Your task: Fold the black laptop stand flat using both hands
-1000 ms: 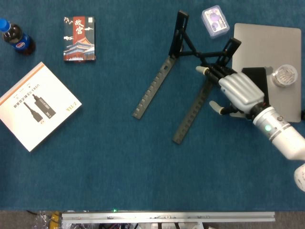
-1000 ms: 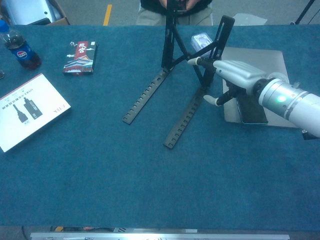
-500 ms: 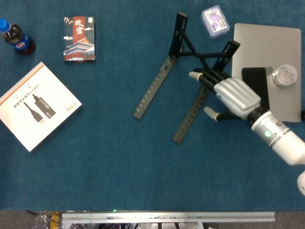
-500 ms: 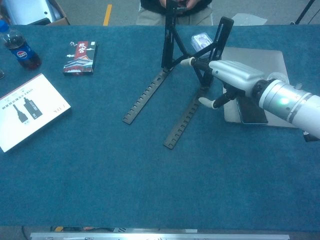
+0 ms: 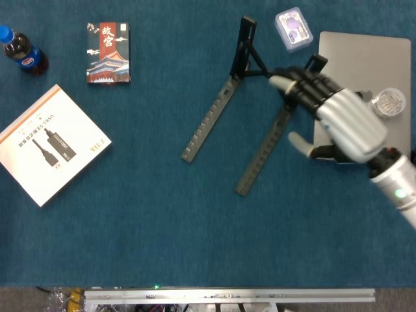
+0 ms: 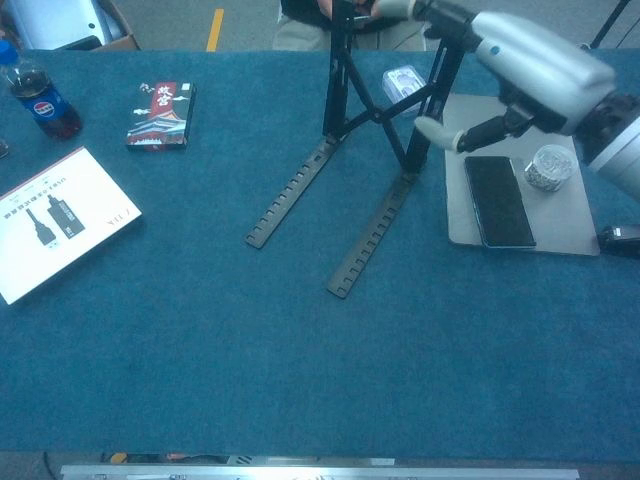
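Now that the right hand [image 6: 525, 70] has lifted, fingers spread over the still-open laptop stand [image 6: 375, 150], folding hasn't begun

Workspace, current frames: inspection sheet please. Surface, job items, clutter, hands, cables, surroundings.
Surface: blue cloth table, metal rail along its near edge.
Job's things: black laptop stand still unfolded, rear supports upright.
Clutter: cola bottle, card box, white product box, purple-lidded case, grey laptop with black phone and round clear container on it.
Hands: right hand raised over the stand's right support, fingers spread, holding nothing; left hand not in view.
Cables: nothing seen.
Surroundings: a person stands behind the far table edge.
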Motion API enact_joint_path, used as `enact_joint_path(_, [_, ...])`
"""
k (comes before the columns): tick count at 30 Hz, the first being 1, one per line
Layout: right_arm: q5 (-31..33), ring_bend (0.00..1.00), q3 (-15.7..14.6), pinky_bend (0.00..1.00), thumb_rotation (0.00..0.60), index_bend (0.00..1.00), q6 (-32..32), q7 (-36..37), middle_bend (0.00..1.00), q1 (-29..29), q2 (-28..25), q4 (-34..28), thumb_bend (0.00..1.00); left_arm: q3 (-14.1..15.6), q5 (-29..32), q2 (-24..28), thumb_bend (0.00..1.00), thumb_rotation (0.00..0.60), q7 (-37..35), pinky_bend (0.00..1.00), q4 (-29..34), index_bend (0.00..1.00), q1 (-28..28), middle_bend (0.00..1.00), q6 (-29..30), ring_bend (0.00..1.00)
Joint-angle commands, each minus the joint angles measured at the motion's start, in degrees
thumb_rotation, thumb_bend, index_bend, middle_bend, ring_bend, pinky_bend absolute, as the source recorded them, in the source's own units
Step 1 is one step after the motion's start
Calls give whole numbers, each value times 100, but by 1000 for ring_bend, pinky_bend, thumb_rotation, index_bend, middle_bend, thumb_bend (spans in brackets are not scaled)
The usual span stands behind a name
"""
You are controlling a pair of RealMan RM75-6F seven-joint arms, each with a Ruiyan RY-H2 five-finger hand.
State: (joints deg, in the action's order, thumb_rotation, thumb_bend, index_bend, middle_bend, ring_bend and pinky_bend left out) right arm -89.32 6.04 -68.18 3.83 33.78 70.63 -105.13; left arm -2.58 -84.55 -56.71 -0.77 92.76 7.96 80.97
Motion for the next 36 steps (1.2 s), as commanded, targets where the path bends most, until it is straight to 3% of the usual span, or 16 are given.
enact_joint_path(1, [-2,0,104,117,600,0,-320,-102,58,-201,-160,-98,345,9,-6,-8,250,600,28,159,15,242,12,247,-22,159])
enact_joint_path(10, [789,0,260,87,600,0,-89,151,58,-333,-338,123,203,27,-11,-60,250,600,171,159,95,242,80,247,-136,159])
enact_joint_path(15, [1061,0,403,68,600,0,199,587,57,-228,-217,437,61,24,-26,-67,250,600,268,159,172,242,110,247,-151,159])
enact_joint_path(20, [1254,0,489,60,600,0,730,1242,36,-32,-84,675,10,29,-12,-39,250,600,329,159,236,242,106,247,-145,159])
enact_joint_path(28, [1059,0,489,36,600,0,1302,2483,14,160,-2,896,0,42,18,10,250,600,335,159,268,242,57,247,-91,159])
enact_joint_path(36, [269,0,220,36,600,0,1495,3890,14,239,-154,897,0,61,22,18,250,600,319,159,244,242,37,247,-86,159])
